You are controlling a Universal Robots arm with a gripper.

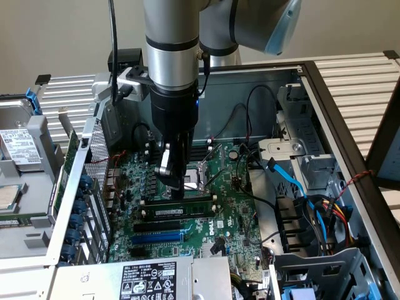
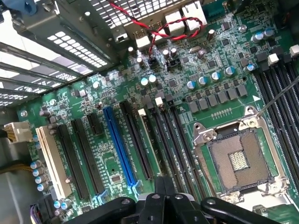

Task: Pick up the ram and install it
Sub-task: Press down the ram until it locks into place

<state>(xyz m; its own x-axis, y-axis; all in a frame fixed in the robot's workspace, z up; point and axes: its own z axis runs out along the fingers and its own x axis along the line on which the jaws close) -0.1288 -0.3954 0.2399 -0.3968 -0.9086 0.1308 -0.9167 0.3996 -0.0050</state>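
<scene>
The ram (image 1: 181,208) is a long green stick with black chips and a white label. It stands on edge in a black slot on the green motherboard (image 1: 231,215), next to the open CPU socket (image 1: 201,175). My gripper (image 1: 177,190) hangs straight down over about the middle of the ram. It is shut with nothing between its fingers, and the tips are above the stick's top edge. In the wrist view the ram (image 2: 149,140) appears edge-on among the black slots. The shut gripper (image 2: 161,184) sits just over it.
A blue slot (image 1: 156,237) and more black slots lie beside the ram. A power supply (image 1: 150,278) is at the front. Blue, red and yellow cables (image 1: 312,209) and drive cages fill the exterior view's right. The perforated case wall (image 1: 94,162) rises on its left. Red-black wires (image 2: 159,32) cross the rear ports.
</scene>
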